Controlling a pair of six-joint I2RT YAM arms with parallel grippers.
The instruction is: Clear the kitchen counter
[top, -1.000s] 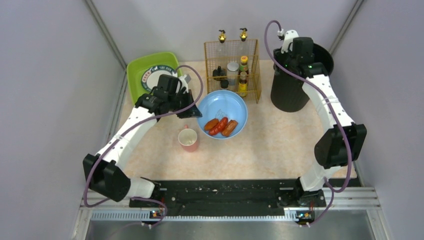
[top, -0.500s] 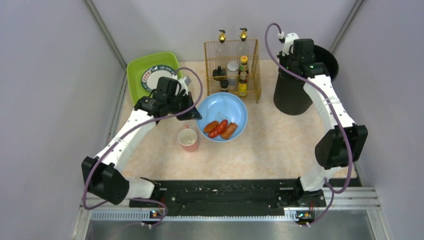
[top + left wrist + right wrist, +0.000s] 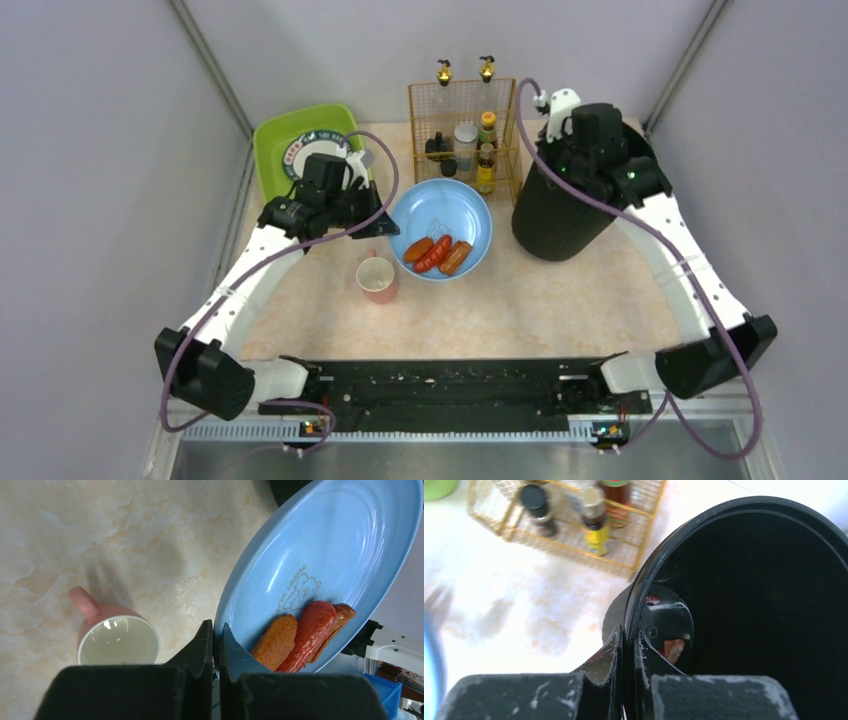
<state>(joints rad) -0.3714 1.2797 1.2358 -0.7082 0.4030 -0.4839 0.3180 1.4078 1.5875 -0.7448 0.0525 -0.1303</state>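
Observation:
Above the pale marbled kitchen counter (image 3: 560,290) is a blue bowl (image 3: 445,210) with three sausage-like pieces (image 3: 438,254). My left gripper (image 3: 385,229) is shut on the bowl's left rim; in the left wrist view (image 3: 216,630) the bowl (image 3: 325,555) is tilted and the pieces (image 3: 305,635) lie at its low side. A pink mug (image 3: 377,278) stands just in front, also in the left wrist view (image 3: 117,637). My right gripper (image 3: 568,160) is shut on the rim of a black bin (image 3: 550,215); in the right wrist view (image 3: 628,645) the bin (image 3: 774,605) fills the right.
A green tray (image 3: 275,150) with a patterned plate (image 3: 305,150) sits at the back left. A gold wire rack (image 3: 462,135) of bottles stands at the back centre, also in the right wrist view (image 3: 569,520). A black rail (image 3: 450,385) runs along the near edge.
My right arm has dragged the black bin left and toward the bowl, tipping it. My left gripper has stayed nearly in place with the bowl's rim held.

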